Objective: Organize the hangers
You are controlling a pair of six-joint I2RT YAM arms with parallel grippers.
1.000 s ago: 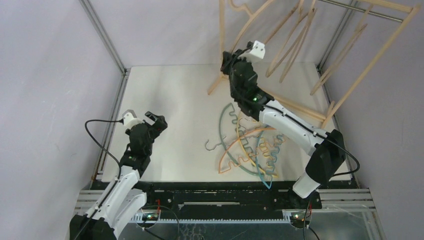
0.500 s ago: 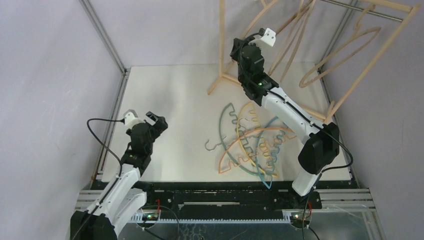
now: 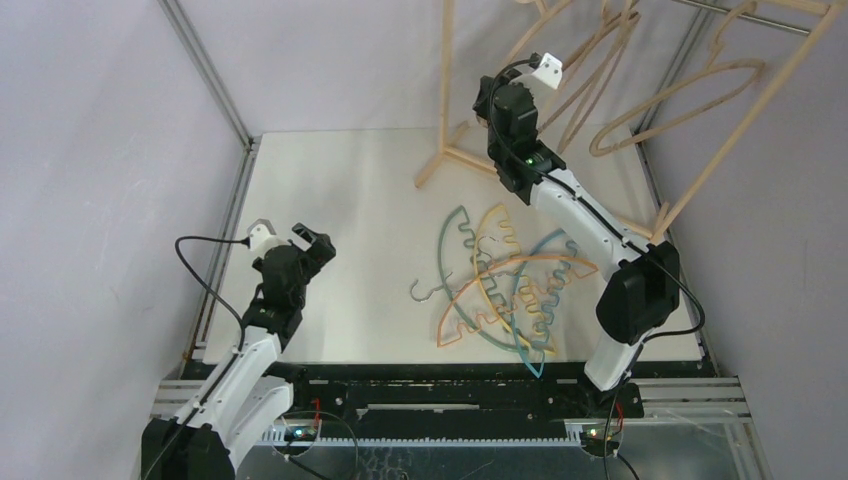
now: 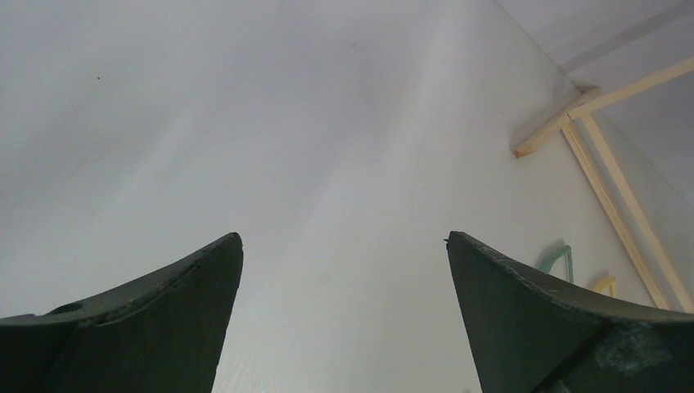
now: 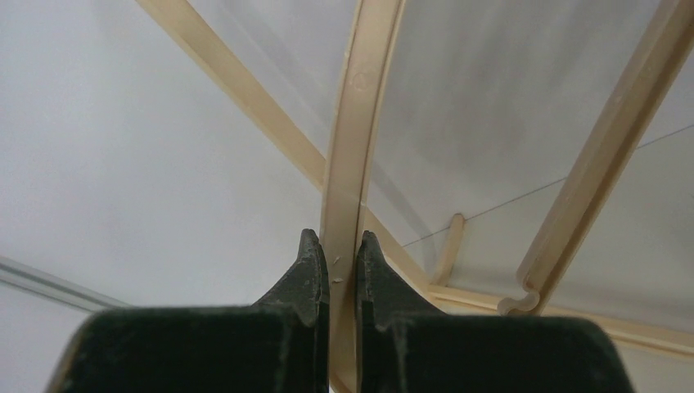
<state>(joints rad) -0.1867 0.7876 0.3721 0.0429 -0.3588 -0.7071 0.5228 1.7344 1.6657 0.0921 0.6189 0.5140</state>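
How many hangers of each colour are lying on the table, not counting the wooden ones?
teal hanger: 1
yellow hanger: 1
blue hanger: 1
orange hanger: 1
Total: 4

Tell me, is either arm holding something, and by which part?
The right gripper pinches a beige wooden hanger by one slim curved bar. The left gripper is open, holding nothing.

At the bottom centre, the right claw (image 5: 337,246) pinches a beige wooden hanger (image 5: 360,98) that rises to the top edge. A pale wooden bar (image 5: 237,82) crosses diagonally from the upper left. Another notched bar (image 5: 606,147) slants down the right side.
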